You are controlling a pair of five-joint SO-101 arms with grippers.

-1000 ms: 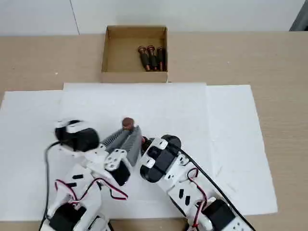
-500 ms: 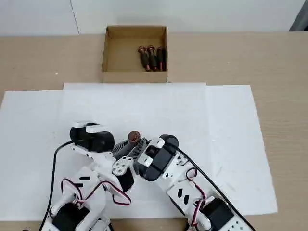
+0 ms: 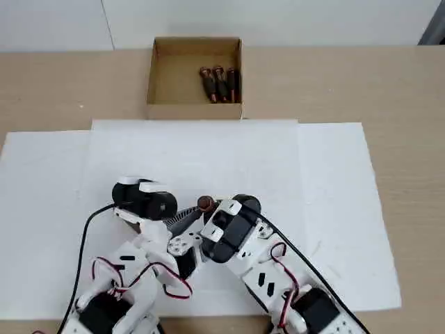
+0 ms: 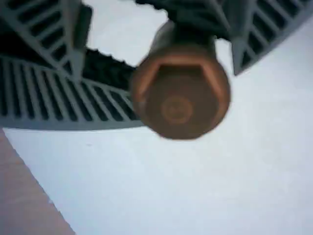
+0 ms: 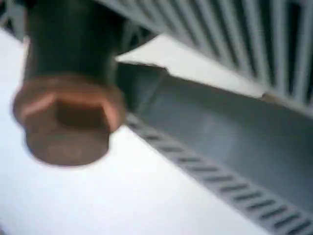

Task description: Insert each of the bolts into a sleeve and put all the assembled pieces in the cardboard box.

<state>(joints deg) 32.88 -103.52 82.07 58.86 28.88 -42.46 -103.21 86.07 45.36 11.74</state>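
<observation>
A copper hex-headed bolt (image 3: 205,203) sits where the two grippers meet, low on the white paper. My left gripper (image 3: 189,216) is open around the bolt (image 4: 180,98), and its ribbed grey fingers (image 4: 44,24) stand on either side of the shank. My right gripper (image 3: 211,209) is against it from the other side, shut on a dark sleeve (image 5: 73,44) that sits just behind the bolt head (image 5: 68,122). The cardboard box (image 3: 149,76) stands at the far edge and holds three assembled pieces (image 3: 220,83) side by side.
A white paper sheet (image 3: 327,195) covers the middle of the wooden table (image 3: 389,83). Both arm bodies and their cables crowd the near edge. Another ribbed grey finger (image 5: 234,44) passes close by the sleeve.
My left gripper has carried the bolt to the right and nearer, up against the right gripper. The right arm has hardly moved.
</observation>
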